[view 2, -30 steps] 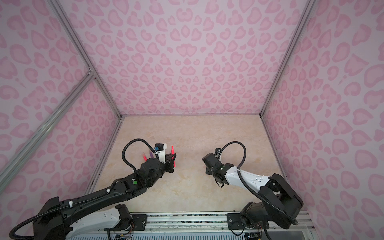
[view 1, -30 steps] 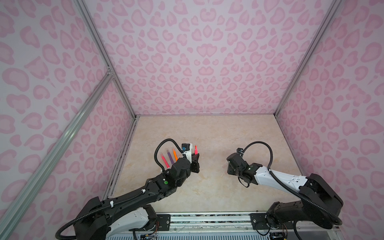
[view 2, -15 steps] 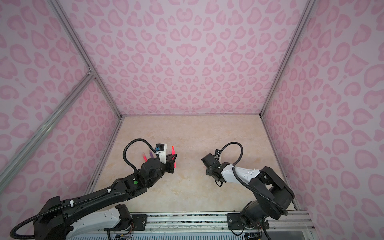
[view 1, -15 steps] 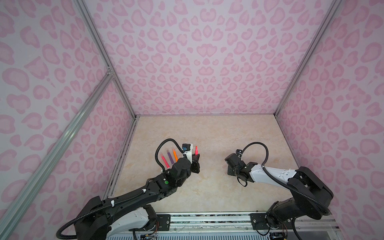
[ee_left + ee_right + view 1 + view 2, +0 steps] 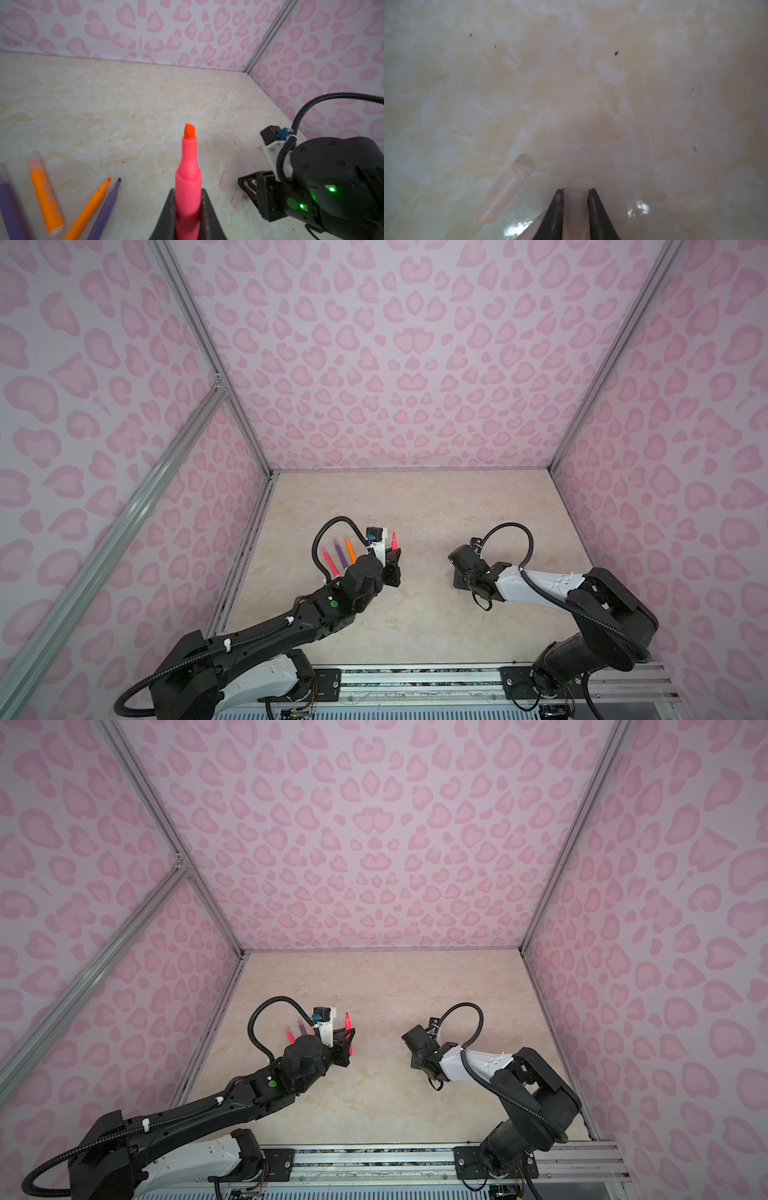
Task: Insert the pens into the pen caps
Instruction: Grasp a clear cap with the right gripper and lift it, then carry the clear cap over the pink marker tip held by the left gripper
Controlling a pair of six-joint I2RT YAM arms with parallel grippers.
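Observation:
My left gripper (image 5: 188, 191) is shut on a pink-red pen (image 5: 188, 176), held above the table with its tip up; in both top views it shows left of centre (image 5: 394, 541) (image 5: 348, 1021). My right gripper (image 5: 575, 190) points down at the table right of centre (image 5: 460, 580), its jaws shut on a clear pen cap (image 5: 575, 205). A second clear cap (image 5: 506, 187) lies close beside it. The left wrist view shows two caps (image 5: 224, 180) (image 5: 236, 198) on the table by the right gripper. The two grippers are well apart.
More pens lie on the beige table (image 5: 415, 626) left of my left gripper: an orange one (image 5: 46, 199), an uncapped orange one (image 5: 89, 209), an uncapped purple one (image 5: 106, 207) and another purple one (image 5: 10, 207). Pink patterned walls (image 5: 665, 489) enclose the table.
The right gripper's jaws have come together on a clear cap, and that arm has shifted slightly left. The left arm with the pink-red pen has stayed still.

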